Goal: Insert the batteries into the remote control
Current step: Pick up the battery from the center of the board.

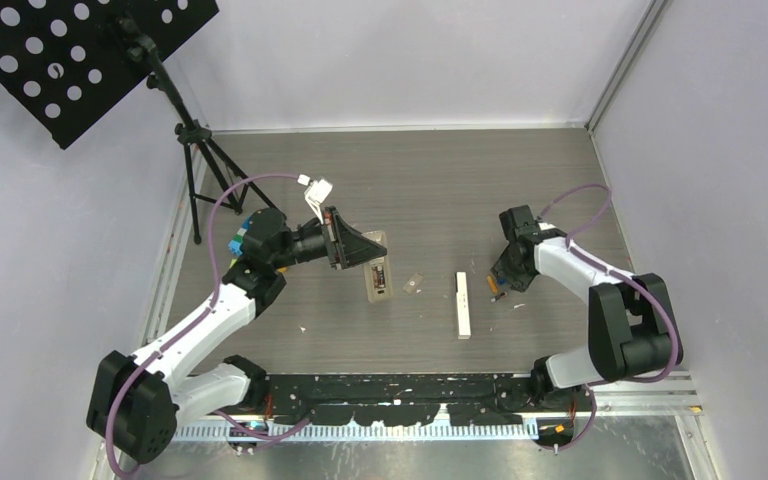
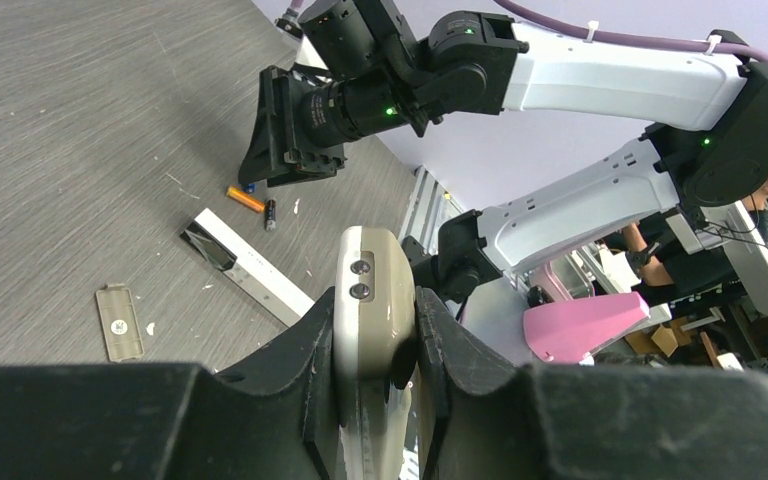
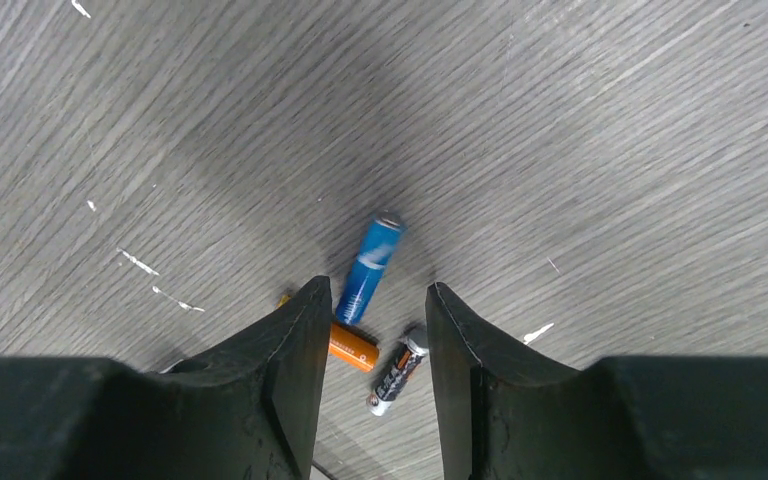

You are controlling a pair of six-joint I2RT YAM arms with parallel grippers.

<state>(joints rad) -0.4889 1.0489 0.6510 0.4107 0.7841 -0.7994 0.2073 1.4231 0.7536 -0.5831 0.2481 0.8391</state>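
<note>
My left gripper [image 2: 375, 298] is shut on a beige remote control [image 2: 365, 260], held flat above the table; in the top view the remote [image 1: 375, 272] sticks out of that gripper [image 1: 360, 255] left of centre. Its grey battery cover [image 2: 120, 322] lies loose on the table. Three batteries lie together right of centre: a blue one [image 3: 370, 265], an orange one [image 3: 352, 347] and a dark silver-tipped one [image 3: 398, 370]. My right gripper [image 3: 376, 290] hovers open just above them, its fingers straddling the blue and orange ones and holding nothing.
A long white remote [image 1: 463, 304] lies between the cover [image 1: 415, 284] and the batteries [image 1: 495, 290]. A black tripod stand [image 1: 195, 140] with a perforated board [image 1: 70, 50] occupies the back left corner. Walls close in the left, back and right sides.
</note>
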